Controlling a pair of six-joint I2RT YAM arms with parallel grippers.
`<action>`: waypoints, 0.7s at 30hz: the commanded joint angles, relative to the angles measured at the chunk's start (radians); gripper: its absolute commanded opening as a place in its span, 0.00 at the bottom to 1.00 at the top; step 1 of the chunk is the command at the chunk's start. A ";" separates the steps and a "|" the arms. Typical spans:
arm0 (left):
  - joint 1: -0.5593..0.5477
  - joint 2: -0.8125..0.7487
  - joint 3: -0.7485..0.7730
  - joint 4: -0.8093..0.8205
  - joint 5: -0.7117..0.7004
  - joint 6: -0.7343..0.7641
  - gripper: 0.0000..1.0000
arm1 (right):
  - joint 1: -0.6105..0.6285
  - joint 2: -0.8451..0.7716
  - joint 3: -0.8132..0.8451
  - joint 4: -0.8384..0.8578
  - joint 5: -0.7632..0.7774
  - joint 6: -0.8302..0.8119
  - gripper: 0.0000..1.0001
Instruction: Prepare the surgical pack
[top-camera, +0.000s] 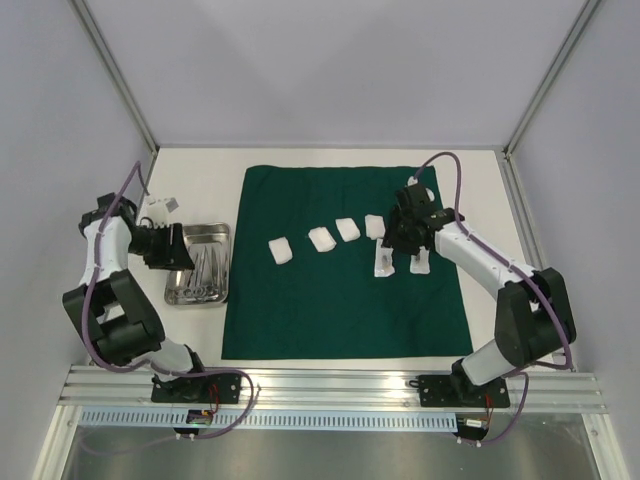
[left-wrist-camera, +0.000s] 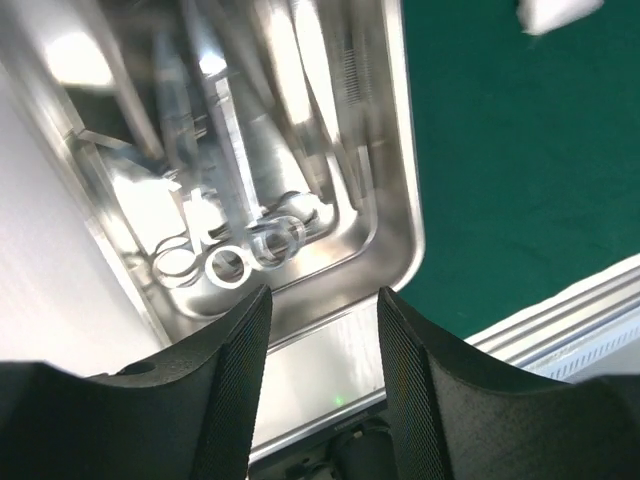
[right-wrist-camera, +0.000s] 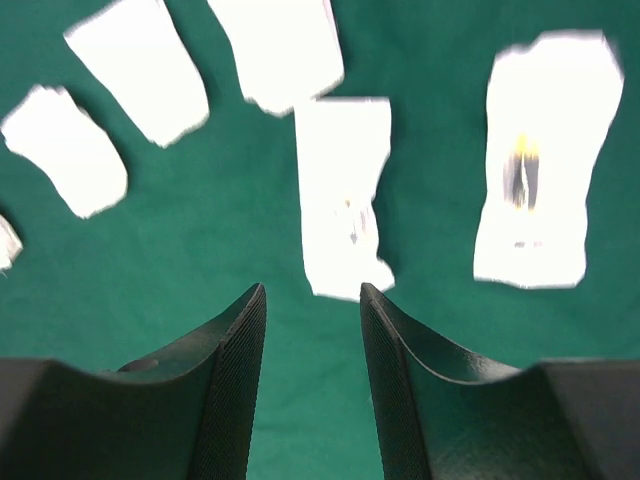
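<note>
The dark green drape (top-camera: 340, 300) lies flat on the tabletop (top-camera: 200, 180), with white gauze pads (top-camera: 322, 238) in a row across it. The right pincer (top-camera: 405, 238) hovers over two white packets (top-camera: 383, 262), jaws apart and empty. The left pincer (top-camera: 180, 250), also parted and empty, hangs over the steel tray (top-camera: 198, 301) of ring-handled instruments (top-camera: 205, 268), just left of the drape.

A robotics lab test cell: a white table (top-camera: 200, 175) boxed in by plain white panels (top-camera: 330, 70) on aluminium posts (top-camera: 115, 75); the left arm (top-camera: 105, 290) and right arm (top-camera: 490, 265), both cabled, bolted to an extruded rail (top-camera: 330, 385) along its near edge.
</note>
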 joint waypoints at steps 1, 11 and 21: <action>-0.133 -0.091 0.055 -0.013 0.007 -0.073 0.56 | -0.034 0.050 0.082 0.044 -0.026 -0.095 0.45; -0.596 0.061 0.269 -0.007 -0.118 -0.161 0.59 | -0.137 0.368 0.319 0.070 -0.204 -0.183 0.47; -0.670 0.110 0.161 0.075 -0.148 -0.103 0.59 | -0.192 0.529 0.385 0.147 -0.347 -0.193 0.47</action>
